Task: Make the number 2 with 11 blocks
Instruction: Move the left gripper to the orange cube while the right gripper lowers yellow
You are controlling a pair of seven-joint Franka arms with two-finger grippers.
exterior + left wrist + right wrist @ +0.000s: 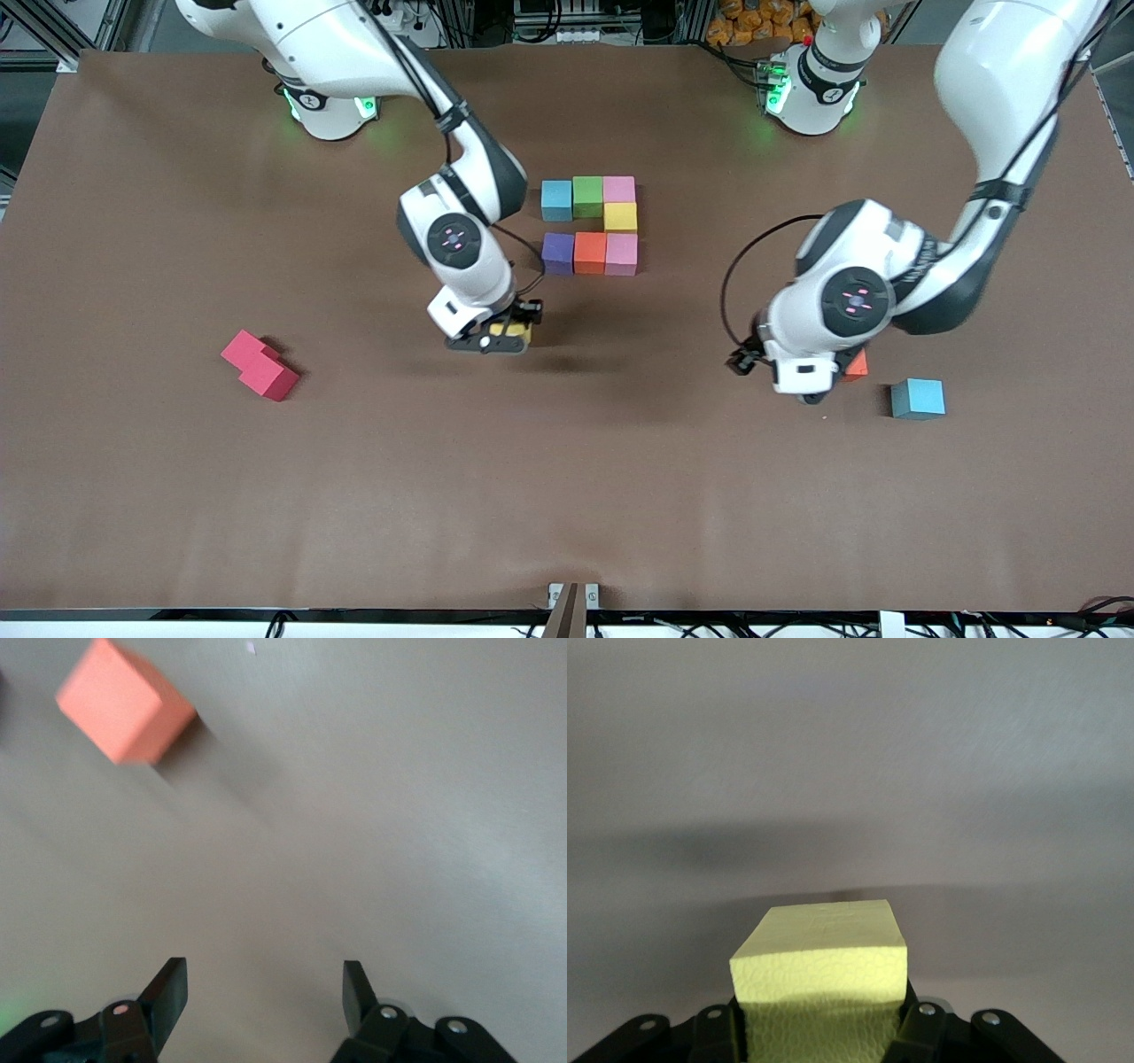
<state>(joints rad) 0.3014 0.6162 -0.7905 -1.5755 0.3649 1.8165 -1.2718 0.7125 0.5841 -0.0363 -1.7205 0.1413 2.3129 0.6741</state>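
Seven cubes make the partial digit (592, 225) at table centre: blue (556, 200), green (587, 196), pink (619, 189) across the top, yellow (620, 216) under the pink, then purple (558, 253), orange (590, 252), pink (621, 254) in the lower row. All touching, edges flush, matte foam.

Right gripper (496, 341) hangs over bare table at about 7 o'clock from the digit, fingers pinching a yellow block (516, 331). Front view shows only a sliver of it; the right wrist view shows the block (820, 966) square between the pads, pebbled face, lifted off the brown table (850, 771).

Left gripper (808, 390) is raised at 4 o'clock from the digit, fingers spread with nothing between them – only the left wrist view (264, 992) shows that. The orange-red block (856, 364) is mostly hidden behind the wrist in front view; the wrist view has it whole (124, 704), clear of the fingers.

Loose blue block (918, 398) just beside that gripper, toward the left arm's end. Two red blocks (260, 364), touching, at 8 o'clock, well apart.
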